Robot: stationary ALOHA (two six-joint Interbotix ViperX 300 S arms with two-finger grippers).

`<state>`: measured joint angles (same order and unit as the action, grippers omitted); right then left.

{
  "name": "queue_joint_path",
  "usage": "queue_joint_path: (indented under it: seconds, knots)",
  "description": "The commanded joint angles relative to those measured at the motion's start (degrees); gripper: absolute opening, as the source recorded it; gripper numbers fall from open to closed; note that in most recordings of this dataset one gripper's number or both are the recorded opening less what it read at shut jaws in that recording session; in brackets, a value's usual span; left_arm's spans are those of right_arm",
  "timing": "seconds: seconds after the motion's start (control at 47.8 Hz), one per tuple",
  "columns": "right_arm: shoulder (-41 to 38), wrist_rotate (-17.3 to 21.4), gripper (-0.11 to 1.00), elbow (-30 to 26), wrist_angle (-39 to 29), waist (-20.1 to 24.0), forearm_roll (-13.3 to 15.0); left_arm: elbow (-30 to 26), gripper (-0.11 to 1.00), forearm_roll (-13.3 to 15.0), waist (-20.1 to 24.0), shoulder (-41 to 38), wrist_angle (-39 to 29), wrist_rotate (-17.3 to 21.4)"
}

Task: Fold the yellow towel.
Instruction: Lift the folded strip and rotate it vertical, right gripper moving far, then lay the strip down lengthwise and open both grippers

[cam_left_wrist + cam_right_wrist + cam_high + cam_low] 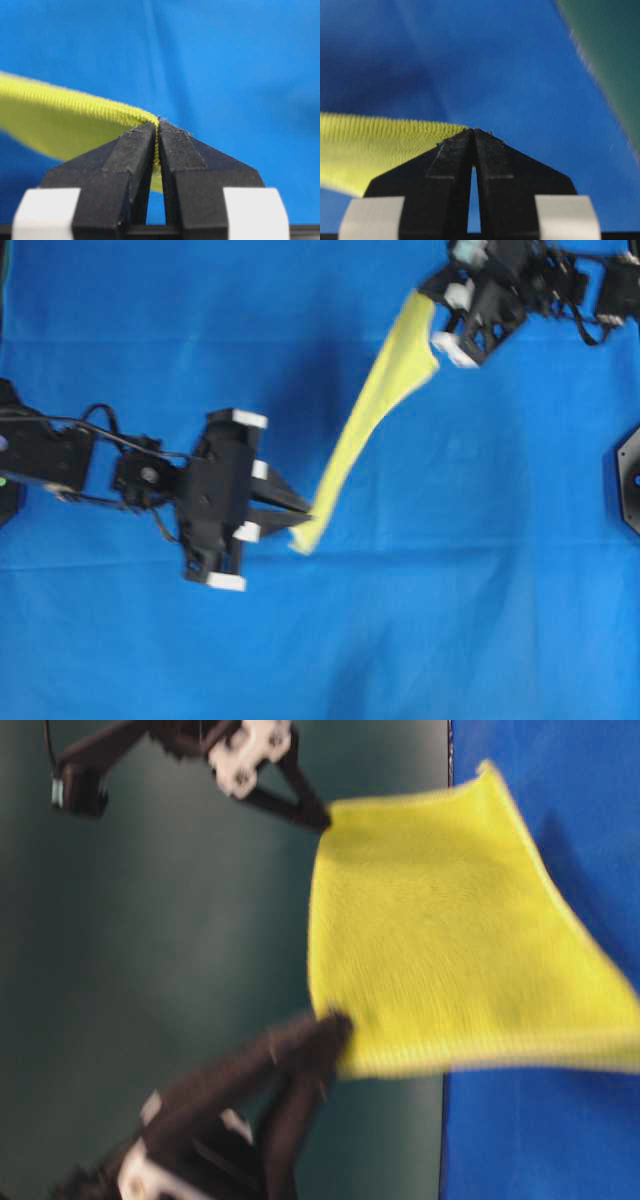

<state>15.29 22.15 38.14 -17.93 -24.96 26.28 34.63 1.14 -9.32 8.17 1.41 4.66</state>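
- the square, bright yellow fluffy towel (375, 405) hung in the air above the big blue cloth (480, 620) on the table, stretched between the two arms.
- the left gripper (156, 131) was pinched tight on one corner of the towel; the wrist view showed the hem squeezed between its black fingers (131, 150).
- the right gripper (473, 131) was pinched tight on another corner, with its tips pressed together over the yellow edge.
- in the table-level view the towel hung down flat like a flag, and its lower corners were free.
- each grip held only a tiny bit of hem, so i think a hard pull apart could make a corner slip out.
- if the arms came down unevenly, the towel could bunch up and the fold would be crooked.
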Motion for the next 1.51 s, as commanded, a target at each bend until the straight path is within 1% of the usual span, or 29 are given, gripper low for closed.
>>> queue_joint_path:
  seconds: [0.0,0.125,0.251,0.481,0.586,0.711,0.899,1.025,1.108,1.192,1.359,1.485]
  knots:
    - [-1.76,-0.09,0.01,-3.69,1.49,-1.41,1.14,-4.31,0.02,0.09,-1.67,-2.02,1.49,0.62]
    - [-4.57,-0.09,0.01,-6.94,2.81,-1.58,2.72,-8.35,0.02,0.09,-1.85,-5.98,1.67,1.76]
    - [-6.06,-0.09,0.01,-8.88,3.34,-1.67,2.99,-10.90,0.02,0.09,-1.93,-8.35,1.49,2.29]
    - [-5.63,-0.09,0.01,-8.17,3.16,-1.93,2.99,-12.04,0.02,0.09,-1.85,-9.49,2.55,2.37]
    - [-3.96,0.18,0.01,-6.15,3.08,-2.64,2.99,-13.71,0.02,0.00,-1.67,-11.69,4.92,2.46]
    - [-0.18,0.79,0.01,-2.02,2.99,-4.22,2.99,-17.58,0.02,0.09,-1.14,-15.91,6.94,2.64]
    - [6.06,1.05,0.01,3.52,2.64,-5.63,2.99,-25.49,0.02,0.09,-0.26,-23.12,6.86,2.90]
    - [7.12,1.05,0.01,5.10,2.64,-5.63,2.99,-27.86,0.02,0.09,0.18,-25.40,6.77,2.81]
    - [5.71,1.05,0.01,4.92,2.90,-5.63,2.90,-26.98,0.02,0.09,0.26,-25.49,6.77,2.81]
    - [2.64,1.05,0.01,4.13,3.78,-5.63,2.90,-24.52,0.02,0.09,0.26,-24.61,6.94,2.29]
    - [-7.12,1.05,0.01,0.18,9.84,-4.92,2.72,-16.52,0.02,0.35,0.09,-21.45,8.44,0.44]
    - [-13.71,1.05,0.01,-3.60,14.06,-3.52,2.72,-9.84,0.02,0.70,-0.26,-19.34,9.58,-2.64]
